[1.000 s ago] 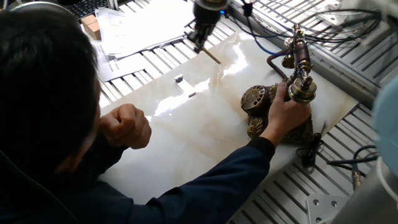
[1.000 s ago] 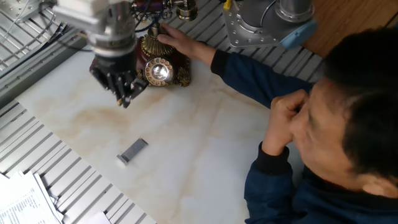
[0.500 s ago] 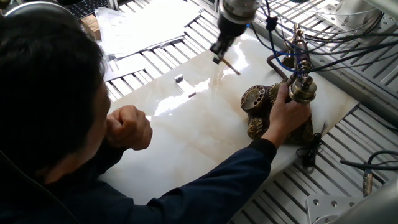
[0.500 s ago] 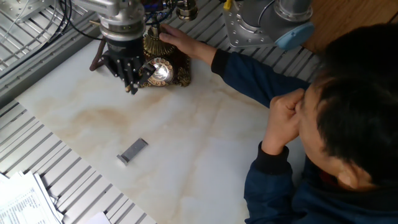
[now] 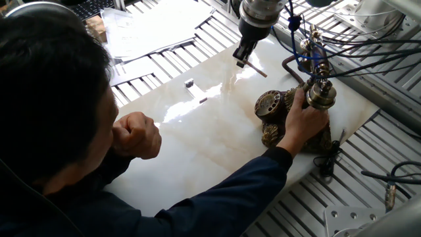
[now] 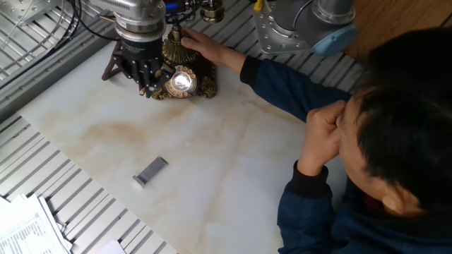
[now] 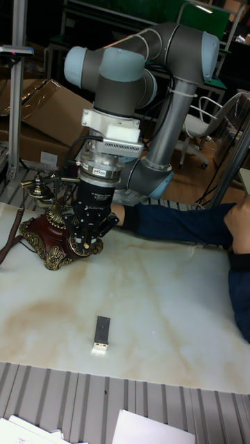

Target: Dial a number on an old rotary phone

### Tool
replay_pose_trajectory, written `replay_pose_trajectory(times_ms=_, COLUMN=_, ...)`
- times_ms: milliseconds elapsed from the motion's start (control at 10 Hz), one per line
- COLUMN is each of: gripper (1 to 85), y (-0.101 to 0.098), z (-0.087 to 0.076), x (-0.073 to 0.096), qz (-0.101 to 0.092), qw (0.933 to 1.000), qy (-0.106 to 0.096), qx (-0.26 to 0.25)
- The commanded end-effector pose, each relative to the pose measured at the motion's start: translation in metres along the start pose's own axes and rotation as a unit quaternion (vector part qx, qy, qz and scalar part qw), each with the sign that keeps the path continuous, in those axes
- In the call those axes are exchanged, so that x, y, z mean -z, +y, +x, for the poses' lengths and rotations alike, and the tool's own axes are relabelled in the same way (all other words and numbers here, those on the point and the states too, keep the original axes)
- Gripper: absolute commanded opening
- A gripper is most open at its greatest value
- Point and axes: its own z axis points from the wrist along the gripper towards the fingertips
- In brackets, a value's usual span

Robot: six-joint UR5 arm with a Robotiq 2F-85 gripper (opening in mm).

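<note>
The old rotary phone (image 5: pixel 293 122) stands at the far right of the marble slab, dark bronze with a round dial (image 5: pixel 268 103) and a brass-capped handset (image 5: pixel 317 72) on a tall cradle. A person's hand (image 5: pixel 304 118) grips its body. My gripper (image 5: pixel 243 58) hovers up and left of the dial, shut on a thin stick (image 5: pixel 256 68) that slants down toward the phone. In the other fixed view my gripper (image 6: pixel 147 86) hangs just left of the dial (image 6: pixel 181 82). In the tall view my gripper (image 7: pixel 89 236) covers part of the phone (image 7: pixel 43 239).
A small grey block (image 6: pixel 150 170) lies mid-slab, also seen as the block (image 7: pixel 102 333). The person's head and fist (image 5: pixel 135 133) fill the near side. Papers (image 5: pixel 151 26) lie beyond the slab (image 5: pixel 197 138). Cables (image 5: pixel 355 46) trail behind the phone.
My gripper with the stick has travelled across the slab toward the phone and now sits close beside the dial. The hand on the phone has stayed put.
</note>
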Motion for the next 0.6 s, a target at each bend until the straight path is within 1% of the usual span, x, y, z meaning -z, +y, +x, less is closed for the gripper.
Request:
replay_pose_trajectory(times_ms=0, gripper=2.0, y=-0.001, z=0.001, x=0.001, qz=0.001, qw=1.0000, qy=-0.001, qx=-0.008)
replay_pose_trajectory(times_ms=300, gripper=2.0, y=0.010, z=-0.001, x=0.002, qz=-0.022, qw=0.9996, qy=-0.002, qx=-0.021)
replay_pose_trajectory(times_ms=500, gripper=2.0, y=0.015, z=0.006, x=0.006, qz=-0.029, qw=0.9988, qy=-0.004, qx=-0.040)
